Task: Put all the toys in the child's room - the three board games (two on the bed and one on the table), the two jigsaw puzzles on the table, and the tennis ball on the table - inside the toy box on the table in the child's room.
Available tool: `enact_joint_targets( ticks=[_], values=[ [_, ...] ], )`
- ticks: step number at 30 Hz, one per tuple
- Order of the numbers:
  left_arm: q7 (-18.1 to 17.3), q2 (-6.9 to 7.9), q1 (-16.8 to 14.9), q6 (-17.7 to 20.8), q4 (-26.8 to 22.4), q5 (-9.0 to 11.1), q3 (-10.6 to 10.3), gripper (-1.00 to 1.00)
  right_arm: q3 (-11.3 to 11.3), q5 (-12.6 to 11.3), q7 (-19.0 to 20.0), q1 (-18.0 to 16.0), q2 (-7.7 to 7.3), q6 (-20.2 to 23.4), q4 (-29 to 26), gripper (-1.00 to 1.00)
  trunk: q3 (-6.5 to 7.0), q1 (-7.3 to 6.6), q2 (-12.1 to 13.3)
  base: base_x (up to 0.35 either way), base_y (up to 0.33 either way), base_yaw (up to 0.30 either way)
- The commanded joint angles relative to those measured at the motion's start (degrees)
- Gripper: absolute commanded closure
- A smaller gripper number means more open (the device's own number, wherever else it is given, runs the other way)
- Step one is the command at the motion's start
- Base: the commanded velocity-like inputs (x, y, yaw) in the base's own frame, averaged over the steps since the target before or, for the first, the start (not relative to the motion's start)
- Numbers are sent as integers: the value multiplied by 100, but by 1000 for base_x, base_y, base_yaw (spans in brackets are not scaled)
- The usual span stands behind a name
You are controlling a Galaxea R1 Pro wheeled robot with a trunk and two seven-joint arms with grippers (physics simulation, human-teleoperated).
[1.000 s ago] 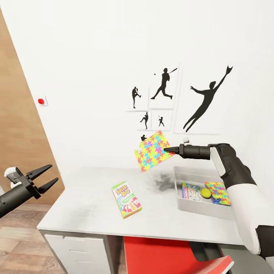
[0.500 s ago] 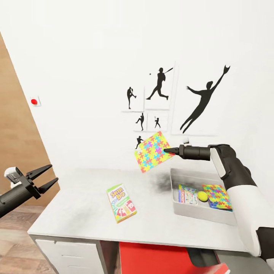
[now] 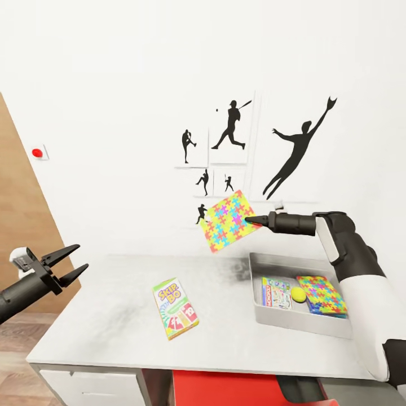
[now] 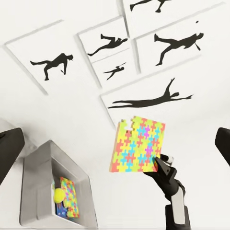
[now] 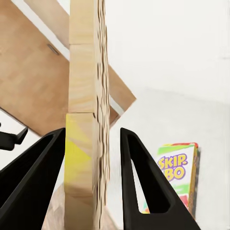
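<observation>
Right end effector point(image 3: 252, 220) gripping jigsaw puzzle point(image 3: 228, 221) above glossy table point(image 3: 113, 321); left end effector point(image 3: 69, 262) open.

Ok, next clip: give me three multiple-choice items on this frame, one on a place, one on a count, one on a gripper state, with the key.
1. Where is the SKIP-BO box?
A. On the table
B. In the toy box
C. On the floor

2. How many jigsaw puzzles show?
A. One
B. Two
C. Three

3. The left gripper is:
A. Shut on the tennis ball
B. Shut on a puzzle
C. Open, empty

Key: 1 A, it lies on bare tabletop. 2 B, one held aloft by the right gripper, one in the toy box. 3 C, its fingers are spread on nothing.
</observation>
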Motion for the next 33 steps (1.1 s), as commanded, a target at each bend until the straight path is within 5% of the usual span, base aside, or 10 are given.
enact_joint_targets(
  ticks=[1,5,7,8,14,15,19,22,27,33],
  values=[
    [-43,0,-13,26,-5,-44,-5,-100,-9,21,37,2,-9,13,-16,100,-14,4,-14,0,0,0],
    [87,0,-61,25,-42,-50,-176,-100,-71,32,55,104,-164,13,3,100,-14,4,-14,0,0,0],
    [176,-6,-107,14,-51,-51,-302,-100,-298,34,58,250,-571,13,198,100,-14,4,-14,0,0,0],
    [340,-25,-203,1,-35,-46,-658,-100,-829,34,60,401,-1043,13,947,100,-14,4,-14,0,0,0],
    [820,-247,-477,-10,-62,-20,-1409,-100,-1469,-62,218,465,-1837,13,2158,100,-14,4,-14,0,0,0],
    [1976,-292,-804,-4,-66,35,-1519,-100,-1572,-152,576,472,-2111,13,2470,100,-14,4,-14,0,0,0],
    [2766,-278,-1072,14,-67,563,-1543,-100,-1591,-157,650,447,-2165,13,3324,100,-14,4,-14,0,0,0],
    [3308,-291,-1341,18,-67,1035,-1562,-100,-1597,-167,177,412,-2132,13,3833,100,-14,4,-14,0,0,0],
    [4451,-331,-1980,-5,-67,1958,-1859,-100,-1595,-162,-532,384,-1761,-110,3967,100,-14,4,-14,0,0,0],
    [5623,-937,-2618,-29,-67,2429,-2200,-100,-1608,-245,-1575,357,-1391,-192,3750,100,-14,4,-14,0,0,0]
  ],
)
